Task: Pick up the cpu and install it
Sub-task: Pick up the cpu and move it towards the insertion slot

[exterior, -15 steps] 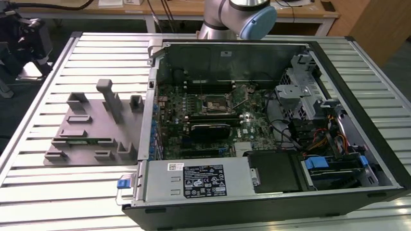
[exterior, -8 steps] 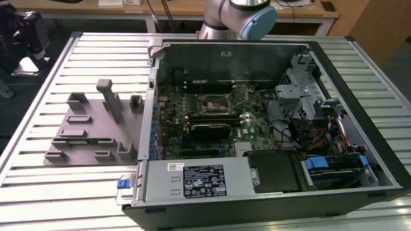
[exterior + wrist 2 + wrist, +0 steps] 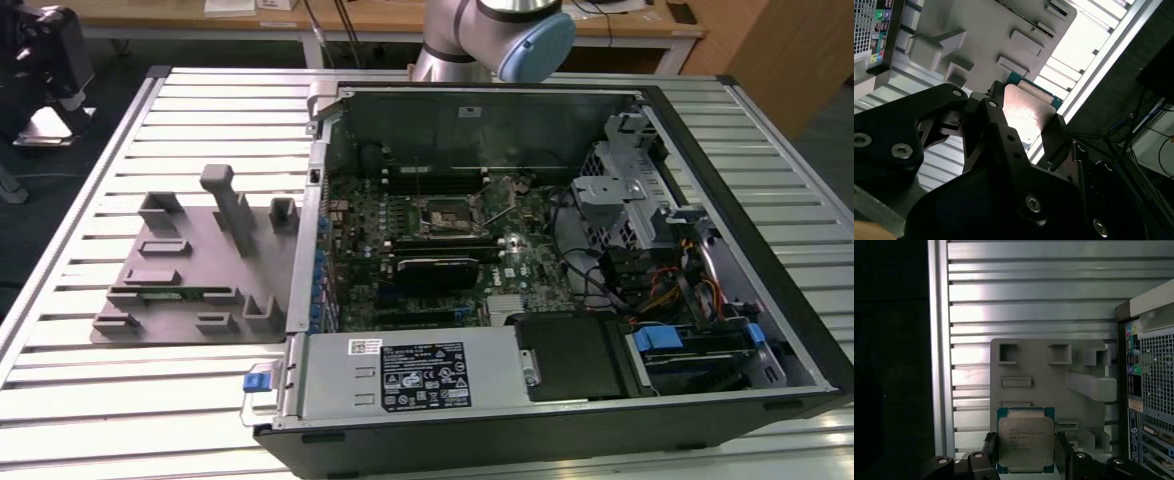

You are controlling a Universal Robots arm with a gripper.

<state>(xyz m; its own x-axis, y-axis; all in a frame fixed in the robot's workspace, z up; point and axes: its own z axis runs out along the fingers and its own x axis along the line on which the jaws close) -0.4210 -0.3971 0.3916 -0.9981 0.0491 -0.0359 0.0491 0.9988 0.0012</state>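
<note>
the pincer [image 3: 1026, 457] is closed down to the width of the cpu [image 3: 1026, 440] and has hold of it. its two dark fingers [image 3: 990, 450] press against opposite edges of the chip, which sits right between the tips. in both wrist views the silvery top plate faces the camera, with the thin green rim showing around it. in the second wrist view the cpu [image 3: 1026, 112] catches a pale glare, and one finger [image 3: 996, 120] lies along its side.

beyond the pincer, past the held chip, lies the grey holder tray [image 3: 1044, 370] with its square pockets and raised blocks. it rests on the slatted metal table [image 3: 1029, 300]. the chip looks nearer the camera than the tray, but whether it touches the tray cannot be told. off to one side of the pincer, just beside the tray, stands the rear panel of the open computer case [image 3: 1154, 390].

in the exterior view the arm [image 3: 494, 35] rises behind the case's far wall [image 3: 467, 120]. the motherboard socket [image 3: 445, 213] lies inside the case, well apart from the tray [image 3: 187, 260].
</note>
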